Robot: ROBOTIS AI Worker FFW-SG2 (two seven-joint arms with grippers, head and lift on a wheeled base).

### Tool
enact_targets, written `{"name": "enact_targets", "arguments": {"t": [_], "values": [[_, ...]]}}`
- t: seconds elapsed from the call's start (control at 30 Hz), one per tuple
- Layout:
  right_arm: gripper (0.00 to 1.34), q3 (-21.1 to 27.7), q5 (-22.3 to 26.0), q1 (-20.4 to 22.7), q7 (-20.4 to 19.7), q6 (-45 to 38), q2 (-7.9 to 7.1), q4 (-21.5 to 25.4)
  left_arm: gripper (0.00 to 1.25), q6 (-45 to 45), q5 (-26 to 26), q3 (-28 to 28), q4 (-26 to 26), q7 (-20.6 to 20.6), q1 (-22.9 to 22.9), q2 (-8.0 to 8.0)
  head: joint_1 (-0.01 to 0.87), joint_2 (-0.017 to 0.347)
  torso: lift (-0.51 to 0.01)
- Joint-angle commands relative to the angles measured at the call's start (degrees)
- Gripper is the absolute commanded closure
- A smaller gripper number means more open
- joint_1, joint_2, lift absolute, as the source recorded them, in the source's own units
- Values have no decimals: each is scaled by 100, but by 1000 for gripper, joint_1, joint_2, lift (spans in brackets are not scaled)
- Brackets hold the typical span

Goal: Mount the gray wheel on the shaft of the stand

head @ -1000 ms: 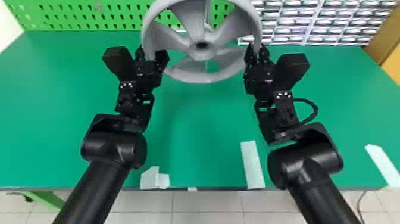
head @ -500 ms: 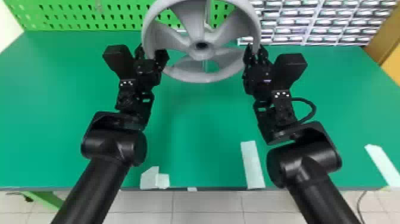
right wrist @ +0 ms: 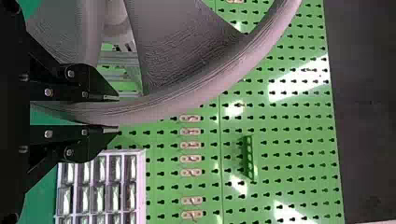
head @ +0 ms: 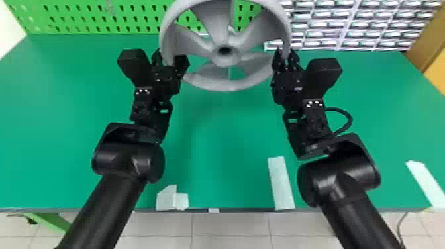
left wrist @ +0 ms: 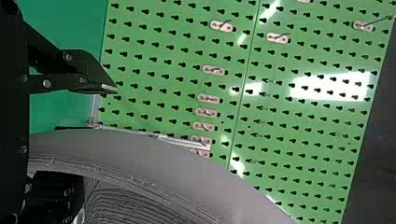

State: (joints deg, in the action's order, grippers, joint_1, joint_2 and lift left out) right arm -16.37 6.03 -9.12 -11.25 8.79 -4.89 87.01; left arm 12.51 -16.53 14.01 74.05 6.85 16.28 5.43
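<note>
Atop head view, wheel (head: 225,61) cut off; R tool (head: 285,59) clamps rim (head: 225,86), L tool (head: 170,59) wide around it.

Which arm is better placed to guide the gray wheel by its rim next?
Right, I'd judge. The right gripper has its fingers close against both sides of the gray wheel at its rim; the left gripper stands open around the rim, one finger clear of it.
</note>
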Motion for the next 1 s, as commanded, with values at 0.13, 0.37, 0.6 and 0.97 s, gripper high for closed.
{"name": "enact_targets", "arguments": {"t": [0.13,0.37,0.6,0.97], "values": [[1171,2,-5,-28,0,0,5,-43,837,24,27,-3,-119,1,86,-7,865,52,-101],[1171,-7,-5,-37,0,-79,-4,-52,837,32,45,-30,-181,1,113,-16,865,52,-101],[1171,-7,3,-46,0,-194,-4,-61,837,24,45,-56,-216,1,113,-16,865,52,-101],[1171,2,47,-64,0,-440,5,-43,832,-187,53,-109,-216,1,95,-16,865,52,-101]]}}
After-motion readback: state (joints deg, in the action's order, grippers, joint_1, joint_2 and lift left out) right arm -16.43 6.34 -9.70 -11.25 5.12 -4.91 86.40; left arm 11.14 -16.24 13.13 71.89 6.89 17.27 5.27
